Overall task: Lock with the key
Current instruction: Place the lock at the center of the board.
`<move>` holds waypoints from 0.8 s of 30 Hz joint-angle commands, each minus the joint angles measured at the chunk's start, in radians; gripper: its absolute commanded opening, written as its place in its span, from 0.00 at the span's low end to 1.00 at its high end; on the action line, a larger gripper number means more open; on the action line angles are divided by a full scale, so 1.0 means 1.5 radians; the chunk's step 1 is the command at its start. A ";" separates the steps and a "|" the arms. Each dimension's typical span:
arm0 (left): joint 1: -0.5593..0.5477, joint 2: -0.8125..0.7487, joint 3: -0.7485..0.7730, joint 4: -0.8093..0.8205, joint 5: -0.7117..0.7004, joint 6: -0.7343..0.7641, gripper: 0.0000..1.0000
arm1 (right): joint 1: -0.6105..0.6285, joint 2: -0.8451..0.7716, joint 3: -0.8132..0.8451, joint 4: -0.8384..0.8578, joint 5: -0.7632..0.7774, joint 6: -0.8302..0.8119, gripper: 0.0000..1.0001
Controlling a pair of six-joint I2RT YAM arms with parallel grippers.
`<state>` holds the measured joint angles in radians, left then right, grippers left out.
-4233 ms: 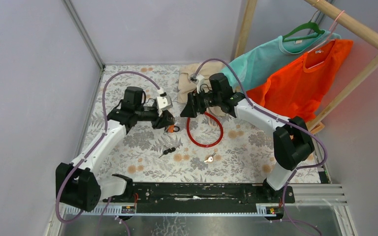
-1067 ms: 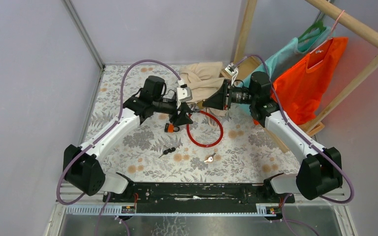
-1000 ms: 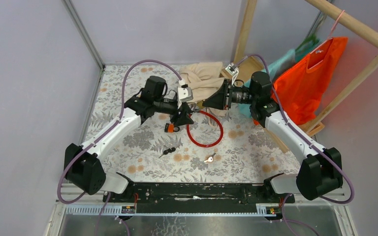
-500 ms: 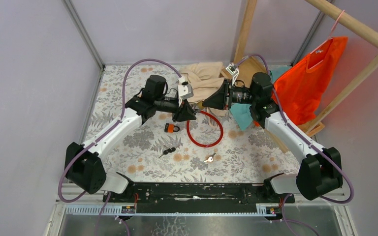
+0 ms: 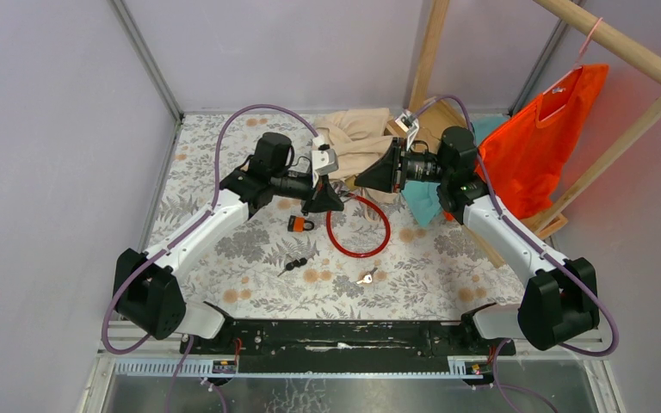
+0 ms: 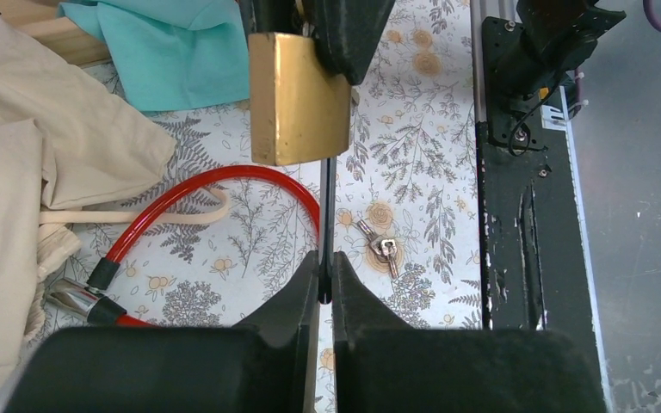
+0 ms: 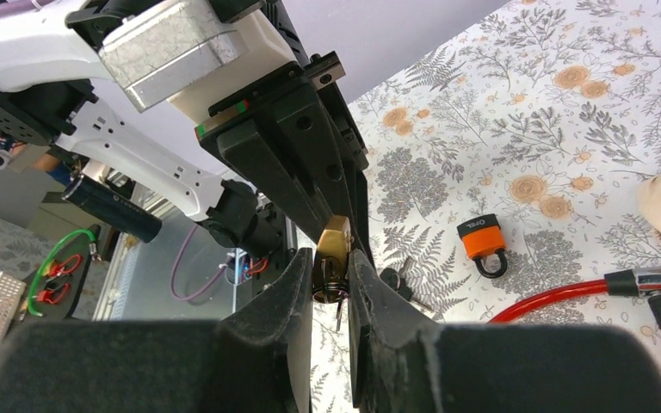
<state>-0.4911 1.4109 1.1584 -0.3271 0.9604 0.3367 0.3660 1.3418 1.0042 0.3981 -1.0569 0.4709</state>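
Note:
A brass padlock (image 6: 299, 99) hangs in the air between both grippers above the table. My left gripper (image 6: 327, 275) is shut on a thin dark metal part that runs up to the padlock, apparently its shackle seen edge-on. My right gripper (image 7: 331, 280) is shut on the padlock's (image 7: 335, 243) brass body. In the top view the left gripper (image 5: 337, 203) and the right gripper (image 5: 358, 183) meet tip to tip over the red cable; the padlock is hardly visible there.
On the table lie an orange padlock (image 5: 299, 224), a red cable lock (image 5: 360, 225), a black-headed key (image 5: 293, 263) and silver keys (image 5: 365, 278). Beige cloth (image 5: 357, 142) and a teal shirt (image 5: 426, 202) lie behind. An orange shirt (image 5: 538, 129) hangs on the wooden rack (image 5: 620, 52).
Both arms have risen from the table and come together at the padlock. The teal shirt has dropped from the rack to the table. The left gripper has lifted a little.

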 commanded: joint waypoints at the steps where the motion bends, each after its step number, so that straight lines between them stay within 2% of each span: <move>1: -0.002 -0.016 0.000 0.038 0.028 -0.024 0.00 | -0.001 -0.018 0.000 -0.004 -0.007 -0.063 0.00; 8: 0.003 -0.025 0.011 0.018 0.053 -0.051 0.00 | -0.001 -0.032 -0.017 -0.016 -0.031 -0.154 0.00; 13: 0.008 -0.022 0.030 -0.031 0.045 -0.035 0.00 | -0.002 -0.033 -0.004 -0.098 -0.048 -0.263 0.04; 18: 0.008 -0.017 0.052 -0.097 0.002 0.032 0.00 | -0.001 -0.023 0.025 -0.193 -0.054 -0.350 0.20; 24: 0.008 -0.003 0.083 -0.176 -0.031 0.091 0.00 | -0.001 -0.017 0.036 -0.247 -0.051 -0.390 0.41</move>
<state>-0.4850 1.4109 1.2163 -0.5240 0.9401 0.3855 0.3664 1.3151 1.0126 0.1181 -1.1172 -0.0223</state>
